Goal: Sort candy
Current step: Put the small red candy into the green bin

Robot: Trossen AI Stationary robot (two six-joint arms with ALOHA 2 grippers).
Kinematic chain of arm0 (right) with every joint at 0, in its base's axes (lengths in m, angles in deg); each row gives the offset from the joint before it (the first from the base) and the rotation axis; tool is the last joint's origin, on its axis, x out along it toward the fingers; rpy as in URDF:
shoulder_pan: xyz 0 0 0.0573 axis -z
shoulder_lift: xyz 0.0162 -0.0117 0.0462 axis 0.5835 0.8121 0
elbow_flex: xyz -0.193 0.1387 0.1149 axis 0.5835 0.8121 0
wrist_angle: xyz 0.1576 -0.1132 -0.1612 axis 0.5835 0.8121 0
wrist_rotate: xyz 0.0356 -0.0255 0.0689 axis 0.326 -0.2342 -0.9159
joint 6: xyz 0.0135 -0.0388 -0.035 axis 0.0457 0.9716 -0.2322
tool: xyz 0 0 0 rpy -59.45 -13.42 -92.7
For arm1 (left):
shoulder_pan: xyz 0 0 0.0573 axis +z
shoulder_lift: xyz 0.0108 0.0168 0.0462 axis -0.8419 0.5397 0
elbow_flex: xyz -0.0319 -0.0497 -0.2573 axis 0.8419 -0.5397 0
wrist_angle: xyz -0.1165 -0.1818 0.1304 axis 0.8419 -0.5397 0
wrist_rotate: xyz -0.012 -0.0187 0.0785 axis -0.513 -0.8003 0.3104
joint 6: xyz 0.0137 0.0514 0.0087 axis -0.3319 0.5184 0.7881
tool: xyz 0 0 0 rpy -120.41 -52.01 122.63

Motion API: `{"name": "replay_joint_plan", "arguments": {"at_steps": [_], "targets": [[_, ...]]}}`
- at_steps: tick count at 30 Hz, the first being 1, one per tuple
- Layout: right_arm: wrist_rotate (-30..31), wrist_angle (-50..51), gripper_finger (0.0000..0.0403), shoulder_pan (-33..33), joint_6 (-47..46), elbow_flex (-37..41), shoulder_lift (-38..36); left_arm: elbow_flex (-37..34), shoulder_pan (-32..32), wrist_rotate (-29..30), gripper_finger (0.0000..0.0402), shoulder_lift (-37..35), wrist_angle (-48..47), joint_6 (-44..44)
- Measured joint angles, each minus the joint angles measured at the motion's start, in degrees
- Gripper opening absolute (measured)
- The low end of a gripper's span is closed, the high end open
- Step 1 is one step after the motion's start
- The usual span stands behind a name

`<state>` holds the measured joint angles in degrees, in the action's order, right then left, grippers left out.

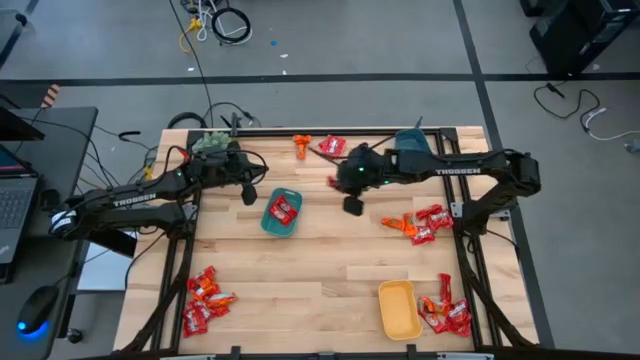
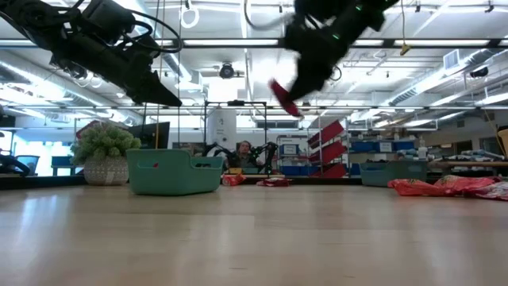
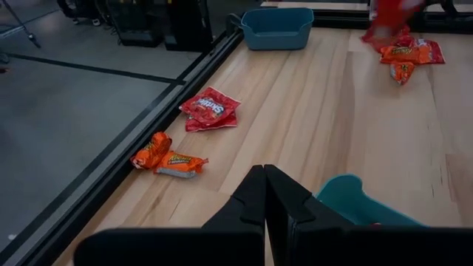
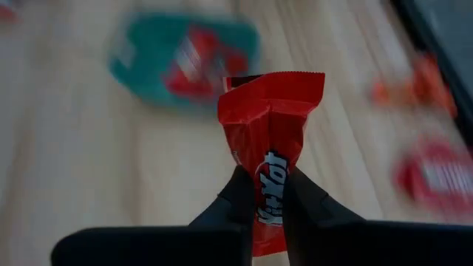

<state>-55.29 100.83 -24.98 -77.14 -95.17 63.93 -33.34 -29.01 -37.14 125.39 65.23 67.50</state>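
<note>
My right gripper [image 4: 270, 174] hangs above the table's middle [image 1: 338, 184], shut on a red wrapped candy [image 4: 272, 111], to the right of the teal tray [image 1: 282, 213]. That tray holds red candy [image 1: 283, 209]. My left gripper [image 3: 264, 176] is shut and empty, hovering at the teal tray's far left corner [image 1: 248, 195]. More candy lies in heaps on the table: near left [image 1: 207, 299], right [image 1: 420, 222], near right [image 1: 446, 311] and at the far edge [image 1: 320, 147]. My right gripper pinches the red candy between its two fingers at one end of the wrapper [image 4: 270, 185]. The fingers slant down from the table's right side. The rest of the wrapper sticks out past the fingertips, and the candy [image 2: 284, 97] is lifted well clear of the table.
A blue tray [image 1: 410, 141] stands at the far right edge and a yellow tray [image 1: 398, 309] at the near right. A green plant [image 1: 210, 143] sits at the far left corner. Bare wood lies in the table's near middle.
</note>
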Motion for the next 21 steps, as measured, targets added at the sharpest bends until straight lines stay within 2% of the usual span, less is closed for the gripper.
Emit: {"name": "replay_joint_plan", "arguments": {"at_steps": [4, 12, 16, 21], "targets": [[-2.2, -8.7, 0.0037, -3.2, 4.3, -5.7, 6.0, 0.0, 0.0, 0.0, 0.0000, 0.0, 0.3, 0.0], [-2.3, -10.7, 0.0037, -6.2, 9.6, -21.7, 21.4, 0.0, 0.0, 0.0, 0.0000, 0.0, -0.1, 0.0], [-2.9, -9.4, 0.0037, -6.3, 8.1, -26.8, 27.0, 0.0, 0.0, 0.8, 0.0000, 0.0, -0.2, 0.0], [-3.5, -9.6, 0.0037, -6.4, 2.4, -29.2, 31.8, 0.0, 0.0, 1.7, 0.0000, 0.0, -0.1, 0.0]]}}
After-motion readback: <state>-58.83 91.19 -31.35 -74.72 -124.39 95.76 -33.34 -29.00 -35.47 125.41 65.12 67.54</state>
